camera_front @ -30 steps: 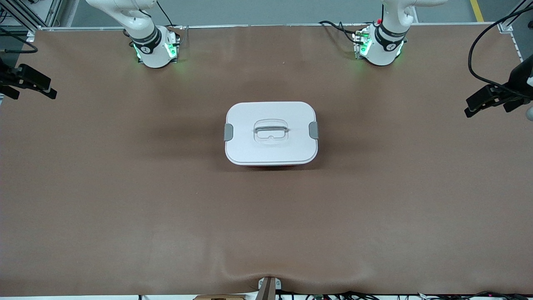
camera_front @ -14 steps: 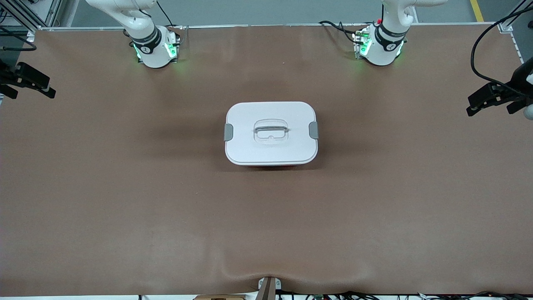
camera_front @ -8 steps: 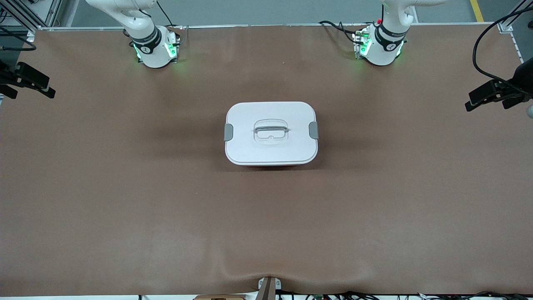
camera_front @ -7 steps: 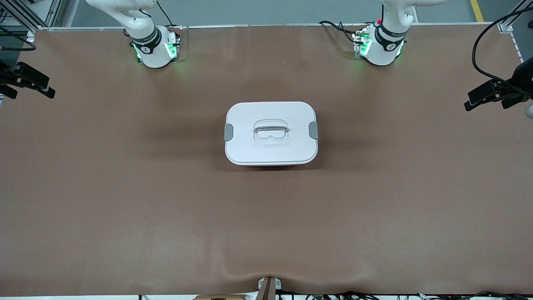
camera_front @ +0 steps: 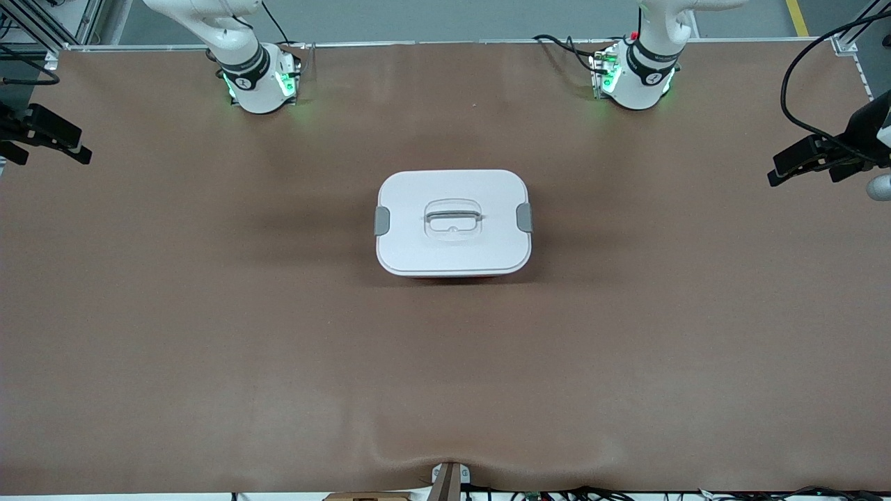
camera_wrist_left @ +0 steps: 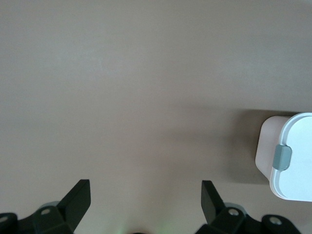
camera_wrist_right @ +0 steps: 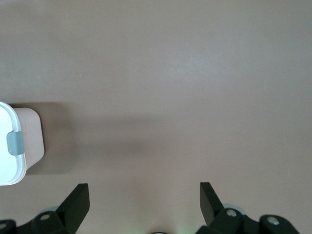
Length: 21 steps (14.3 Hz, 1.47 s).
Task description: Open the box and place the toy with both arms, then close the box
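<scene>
The box (camera_front: 453, 223) stands in the middle of the table with its white lid on, a grey clip (camera_front: 382, 220) at each end and a recessed handle (camera_front: 453, 217) in the centre. The toy is out of view. My left gripper (camera_front: 800, 175) hangs open over the left arm's end of the table, well apart from the box. My right gripper (camera_front: 54, 154) hangs open over the right arm's end. In the left wrist view the open gripper (camera_wrist_left: 146, 187) holds nothing and the box (camera_wrist_left: 292, 161) shows at the edge. The right wrist view shows the same: gripper (camera_wrist_right: 145, 190) open, box (camera_wrist_right: 17, 161) at the edge.
A brown mat (camera_front: 209, 334) covers the table and ripples near a small bracket (camera_front: 449, 480) at the edge nearest the front camera. The two arm bases (camera_front: 261, 80) (camera_front: 637, 76) glow green along the edge farthest from it. Cables (camera_front: 800, 104) trail by the left gripper.
The left gripper has drifted a little toward the box over the table's end. The right gripper and the box have stayed where they were.
</scene>
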Each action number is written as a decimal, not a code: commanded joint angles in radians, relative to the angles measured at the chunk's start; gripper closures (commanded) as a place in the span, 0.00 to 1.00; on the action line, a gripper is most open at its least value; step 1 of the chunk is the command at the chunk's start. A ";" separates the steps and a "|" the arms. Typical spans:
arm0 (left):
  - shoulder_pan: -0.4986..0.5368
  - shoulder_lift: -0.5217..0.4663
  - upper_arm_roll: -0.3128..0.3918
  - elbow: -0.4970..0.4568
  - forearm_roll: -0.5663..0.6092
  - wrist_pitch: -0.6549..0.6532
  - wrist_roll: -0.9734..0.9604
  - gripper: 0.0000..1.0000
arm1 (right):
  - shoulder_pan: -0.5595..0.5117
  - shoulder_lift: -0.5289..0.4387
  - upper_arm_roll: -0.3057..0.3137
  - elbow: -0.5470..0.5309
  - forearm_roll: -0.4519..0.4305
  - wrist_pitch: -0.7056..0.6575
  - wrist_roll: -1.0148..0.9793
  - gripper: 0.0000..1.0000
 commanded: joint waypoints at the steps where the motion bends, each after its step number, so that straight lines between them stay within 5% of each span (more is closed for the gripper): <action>1: -0.005 0.006 0.000 0.028 0.001 -0.011 -0.011 0.00 | 0.001 -0.004 -0.002 0.009 -0.002 -0.009 -0.002 0.00; 21: 0.006 -0.011 -0.049 0.003 0.024 0.002 -0.059 0.00 | -0.001 -0.004 -0.002 0.009 -0.001 -0.009 -0.002 0.00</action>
